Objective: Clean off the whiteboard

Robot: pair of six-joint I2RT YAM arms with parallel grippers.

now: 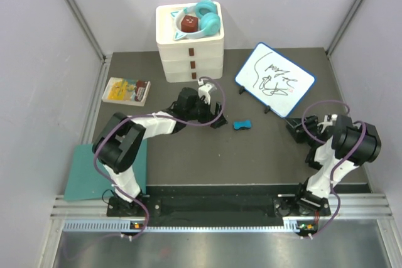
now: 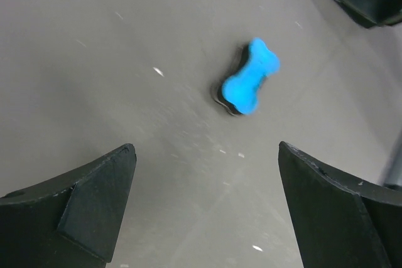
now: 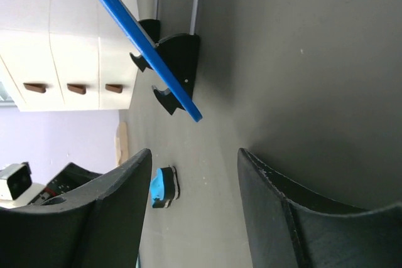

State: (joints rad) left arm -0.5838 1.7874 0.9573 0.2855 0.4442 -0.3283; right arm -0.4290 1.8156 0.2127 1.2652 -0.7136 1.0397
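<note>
The small rectangular whiteboard with the blue rim stands propped on its little black feet at the far right of the dark grey bench, to the right of the white three-drawer box. Black scribbles cover much of its white face. Nearer than the board and apart from it, a blue bone-shaped eraser with a dark underside lies flat on the bench, roughly midway between the ends of the two arms.

The left arm reaches across from the near left. The left fingers are spread wide with only bare bench between them. The eraser sits just beyond their tips, untouched. The right arm is folded up at the right side. The right fingers hang low by the whiteboard's near right corner, parted and grasping nothing. Past their tips the board's blue edge shows edge-on.

Teal headphones rest on top of the drawer box. A small yellow booklet lies at the far left, and a flat teal sheet lies at the near left.
</note>
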